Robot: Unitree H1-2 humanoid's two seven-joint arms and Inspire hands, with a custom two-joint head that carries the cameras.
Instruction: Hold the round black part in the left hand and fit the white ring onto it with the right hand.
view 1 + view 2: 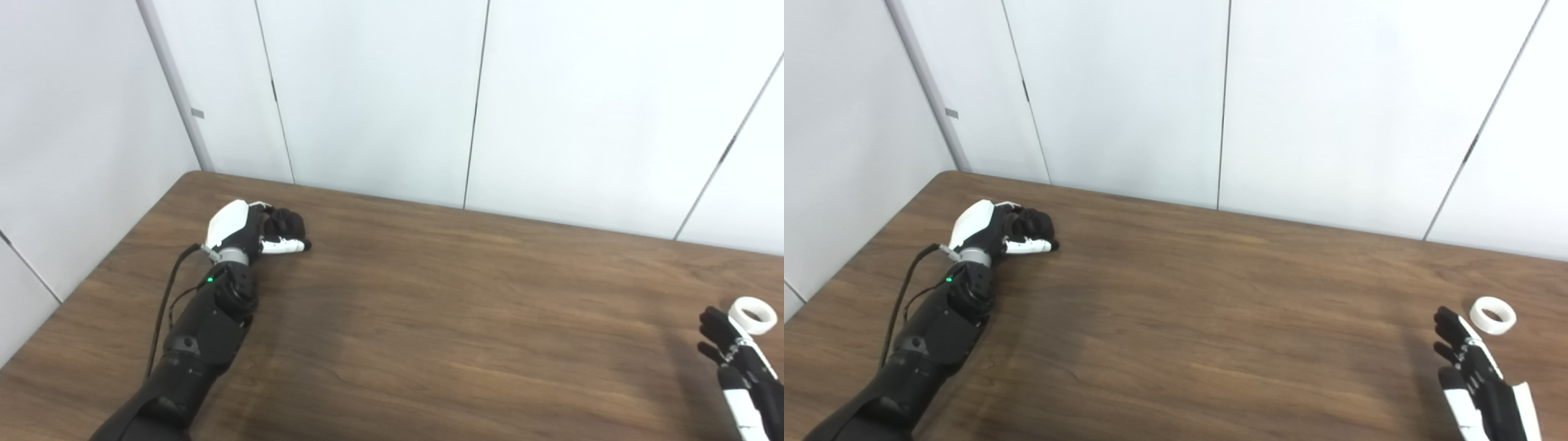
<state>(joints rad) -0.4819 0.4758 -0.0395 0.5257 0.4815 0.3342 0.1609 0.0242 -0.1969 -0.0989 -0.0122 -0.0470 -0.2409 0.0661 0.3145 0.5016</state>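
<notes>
The left robot hand (257, 229) is resting at the tabletop's (429, 306) far left, fingers curled around a dark shape, seemingly the black part (286, 223). The white ring (1492, 315) is lying flat at the right edge, just beyond the right robot hand (1473, 367), whose fingers are spreading apart, holding nothing.

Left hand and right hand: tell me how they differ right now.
The left hand is curled shut around something dark, seemingly the round black part, far back on the left; the right hand is open, fingers apart, near the front right edge. The left hand rests low on the table; the right hand reaches toward the white ring, holding nothing. Both share black fingers and white shells.
</notes>
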